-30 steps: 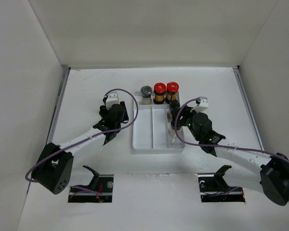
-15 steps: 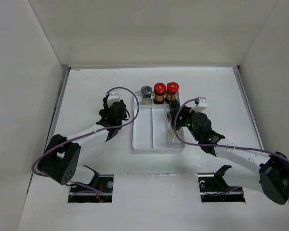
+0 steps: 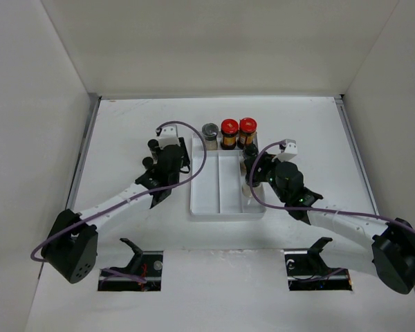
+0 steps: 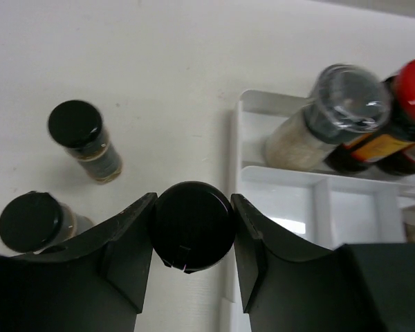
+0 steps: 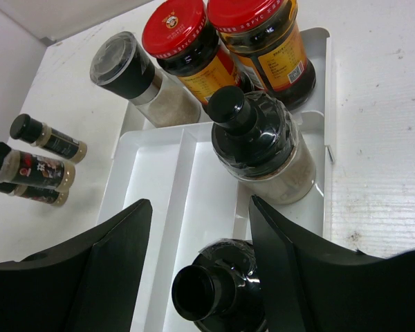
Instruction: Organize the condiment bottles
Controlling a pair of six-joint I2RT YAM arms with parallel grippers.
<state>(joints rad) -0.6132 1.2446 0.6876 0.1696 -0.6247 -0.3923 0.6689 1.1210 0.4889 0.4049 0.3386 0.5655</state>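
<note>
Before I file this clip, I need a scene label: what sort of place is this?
Probably a robot test cell, not a kitchen: plain white walls box in a white table, two robot arms sit at its near edge, with a tray and condiment bottles set out.

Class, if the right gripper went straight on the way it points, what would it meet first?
The right gripper would likely meet the nearer black-capped bottle between its fingers, though depth is unclear.
</note>
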